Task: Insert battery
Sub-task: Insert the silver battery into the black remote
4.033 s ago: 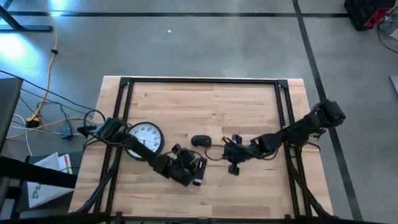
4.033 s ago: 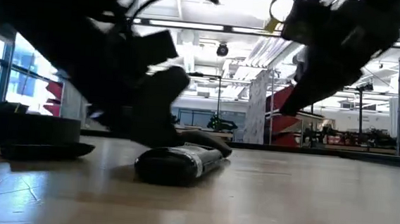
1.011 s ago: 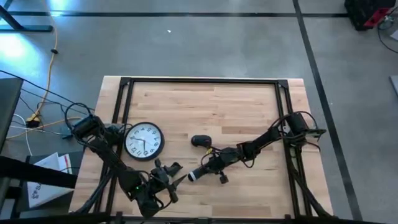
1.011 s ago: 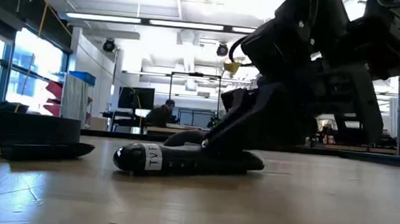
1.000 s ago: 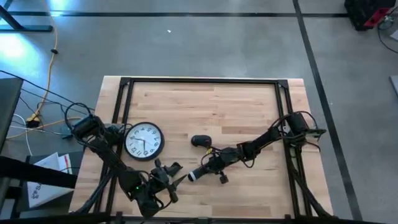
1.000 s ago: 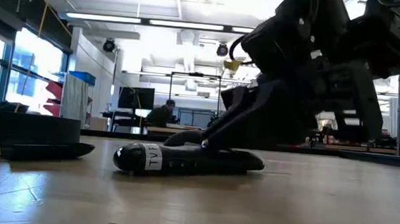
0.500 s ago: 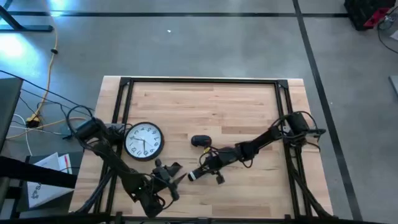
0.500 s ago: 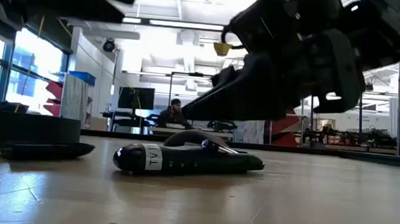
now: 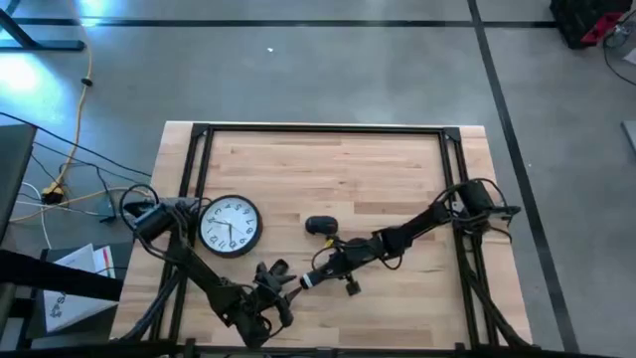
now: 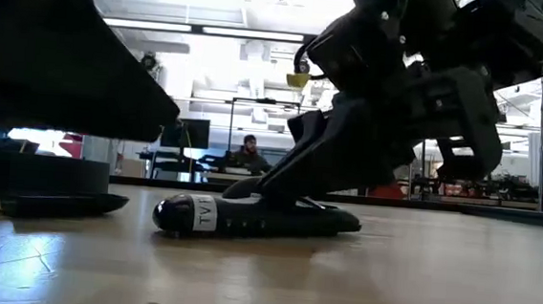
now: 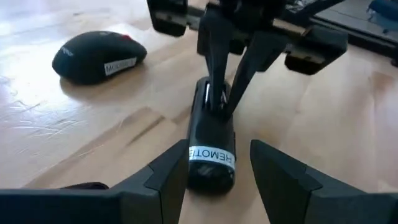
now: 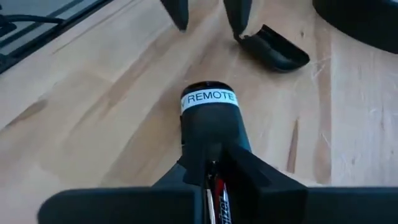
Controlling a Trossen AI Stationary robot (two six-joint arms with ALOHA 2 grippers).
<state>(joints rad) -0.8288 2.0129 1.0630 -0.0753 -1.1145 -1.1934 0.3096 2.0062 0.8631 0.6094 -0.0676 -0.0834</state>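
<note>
A black remote (image 9: 309,280) labelled REMOTE (image 11: 211,155) lies flat on the wooden table near its front middle. My right gripper (image 12: 211,171) comes down onto the remote's back and is shut over a red and silver battery (image 12: 217,190). My left gripper (image 11: 217,180) is open at the remote's labelled end, one finger on each side. I cannot tell whether they touch it. In the high view it sits just left of the remote (image 9: 281,287). A loose black battery cover (image 12: 273,48) lies on the table beside the left gripper. The battery lies in the remote and shows between my right gripper's two fingers. The fingers (image 11: 219,93) slant down from the table's right side and lie along the remote, with their tips in its open back (image 11: 214,102). The fingers hide how the battery sits there.
A black computer mouse (image 9: 320,226) lies just beyond the remote. A round wall clock (image 9: 230,223) lies face up at the left. The black frame rails (image 9: 199,179) run along the table's sides. Bare wood shows across the far half.
My left gripper has moved toward the table's right edge, up to the remote's labelled end, and stayed open. My right gripper rose off the remote's back, then came down onto it again. The remote has stayed where it was.
</note>
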